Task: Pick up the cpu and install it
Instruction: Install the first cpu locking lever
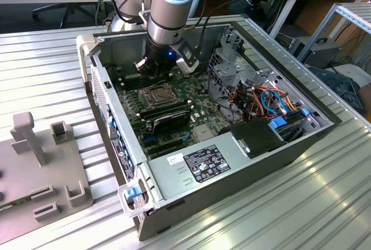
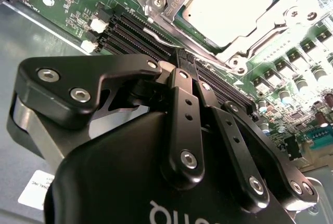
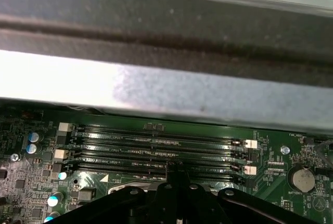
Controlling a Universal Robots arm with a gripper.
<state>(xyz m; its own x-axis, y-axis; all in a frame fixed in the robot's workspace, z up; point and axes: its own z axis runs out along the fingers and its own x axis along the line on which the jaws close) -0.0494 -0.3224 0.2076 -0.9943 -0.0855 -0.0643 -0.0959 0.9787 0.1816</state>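
The cpu (image 2: 229, 7), a flat square chip with a pale silver top, lies in its socket on the green motherboard, with the hinged metal socket frame (image 2: 165, 3) around it. In the exterior view the cpu (image 1: 155, 94) sits mid-board inside the open computer case (image 1: 255, 163). My gripper (image 1: 161, 75) hangs just beyond the socket, toward the case's rear wall, over the empty memory slots (image 3: 156, 148). In both wrist views the black fingers (image 2: 183, 86) meet at their tips and nothing shows between them. The gripper (image 3: 174, 172) is apart from the cpu.
Two long black memory sticks (image 1: 165, 115) stand on the near side of the socket. A power supply (image 1: 203, 163) fills the case's front, and a drive cage with coloured cables (image 1: 261, 102) is on the exterior view's right. Grey fixtures (image 1: 40, 163) stand on the ribbed table at its left.
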